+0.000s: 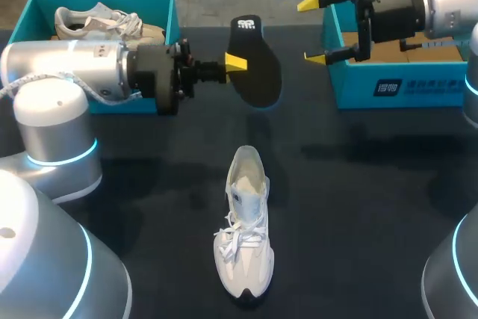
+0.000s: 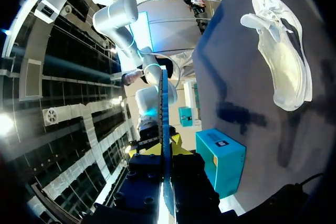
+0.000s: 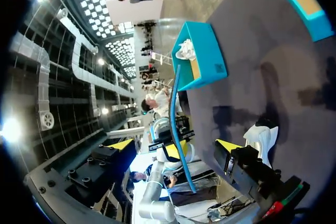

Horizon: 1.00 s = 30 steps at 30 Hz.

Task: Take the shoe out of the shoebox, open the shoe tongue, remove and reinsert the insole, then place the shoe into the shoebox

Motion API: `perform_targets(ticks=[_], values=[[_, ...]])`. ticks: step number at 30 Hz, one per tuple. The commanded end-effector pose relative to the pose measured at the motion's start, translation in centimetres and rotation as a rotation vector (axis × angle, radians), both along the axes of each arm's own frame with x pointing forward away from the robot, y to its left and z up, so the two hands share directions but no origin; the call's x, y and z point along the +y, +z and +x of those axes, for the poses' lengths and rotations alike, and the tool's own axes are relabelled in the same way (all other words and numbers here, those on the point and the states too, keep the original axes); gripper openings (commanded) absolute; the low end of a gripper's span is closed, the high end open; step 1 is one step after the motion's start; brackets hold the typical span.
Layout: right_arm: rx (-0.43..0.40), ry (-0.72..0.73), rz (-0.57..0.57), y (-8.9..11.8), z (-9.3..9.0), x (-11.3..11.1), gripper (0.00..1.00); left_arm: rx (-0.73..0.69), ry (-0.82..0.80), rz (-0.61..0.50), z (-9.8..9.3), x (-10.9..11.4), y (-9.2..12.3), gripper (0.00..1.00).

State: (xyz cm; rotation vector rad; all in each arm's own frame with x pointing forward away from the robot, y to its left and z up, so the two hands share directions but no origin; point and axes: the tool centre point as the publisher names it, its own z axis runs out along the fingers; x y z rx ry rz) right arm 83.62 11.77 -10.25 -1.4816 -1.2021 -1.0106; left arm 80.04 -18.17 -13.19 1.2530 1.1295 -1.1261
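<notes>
The insole (image 1: 260, 72) is pinched by the left gripper (image 1: 237, 63); the right gripper (image 1: 310, 30) is spread wide. Next, the insole must be slid into the shoe (image 1: 245, 233).

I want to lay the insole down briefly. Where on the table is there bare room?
The widest bare patch of table is right of the shoe, below the right box. A narrower one lies left of the shoe. Between that box and the left box it is crowded: the left tool holds the insole there, the open right tool beside it.
</notes>
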Motion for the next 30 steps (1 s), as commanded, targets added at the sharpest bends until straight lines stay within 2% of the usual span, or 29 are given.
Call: perform_targets(ticks=[1,11,17,24,30], values=[[-0.01,-0.012,0.015,-0.4,-1.1,0.3,1.0,0.012,-0.008,0.008,-0.5,1.5,0.2,0.0],[-0.009,-0.025,0.037,-1.4,-3.3,1.4,1.0,0.066,-0.043,0.012,-1.0,3.2,0.3,0.0],[-0.005,-0.027,0.036,-1.5,-3.4,1.4,1.0,0.153,-0.054,-0.003,-1.2,5.3,0.5,0.0],[-0.005,-0.027,0.036,-1.5,-3.4,1.4,1.0,0.418,-0.076,-0.034,-1.8,6.8,0.9,0.0],[-0.005,-0.027,0.036,-1.5,-3.4,1.4,1.0,0.662,-0.127,-0.01,-2.4,7.5,1.8,0.0]])
